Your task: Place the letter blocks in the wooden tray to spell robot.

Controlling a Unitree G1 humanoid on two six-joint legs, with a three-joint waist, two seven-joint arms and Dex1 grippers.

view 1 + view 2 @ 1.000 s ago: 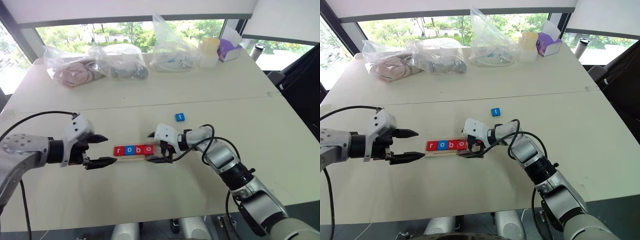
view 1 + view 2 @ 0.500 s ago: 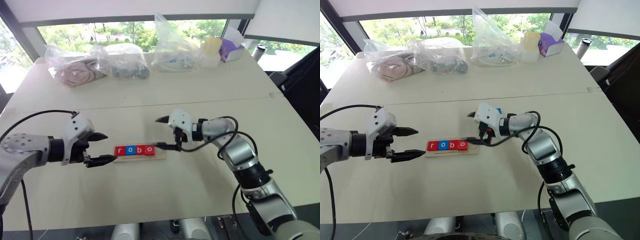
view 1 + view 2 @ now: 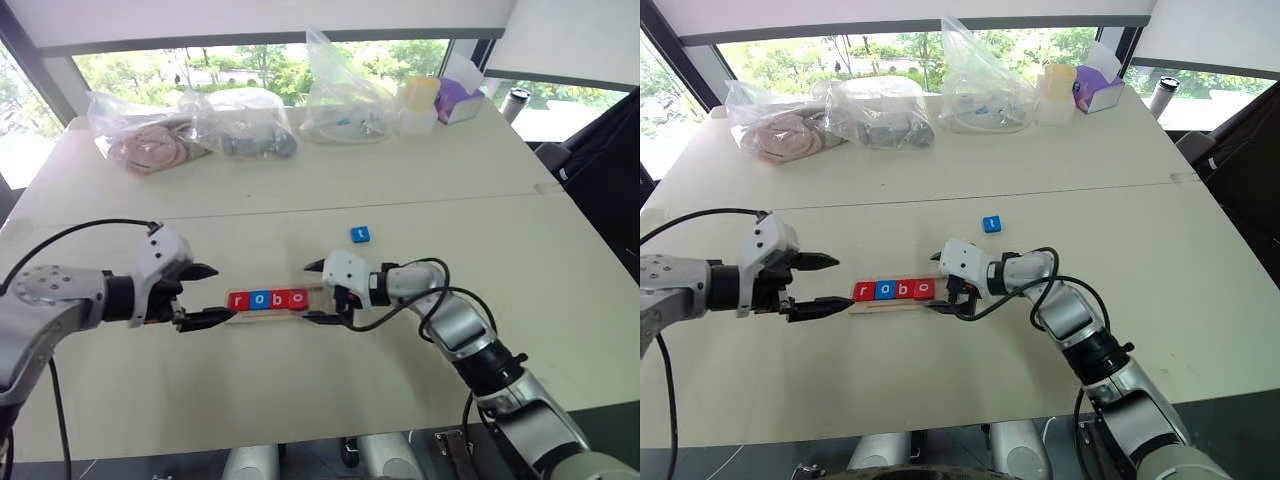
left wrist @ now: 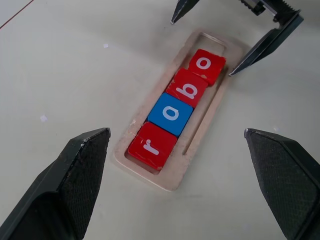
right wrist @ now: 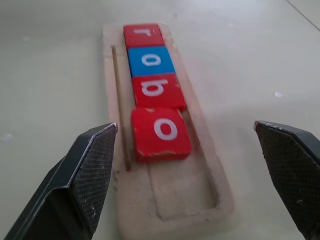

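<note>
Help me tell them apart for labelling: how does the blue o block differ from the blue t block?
The blue o block sits in the wooden tray, between the red r block and the red b block; the blue t block lies alone on the table, beyond the tray. Their white letters differ: o and t. Both are small, flat, blue squares.

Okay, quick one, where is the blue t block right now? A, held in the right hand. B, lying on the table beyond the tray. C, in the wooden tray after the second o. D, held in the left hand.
B: the blue t block lies alone on the table beyond the wooden tray, whose end slot is empty.
</note>
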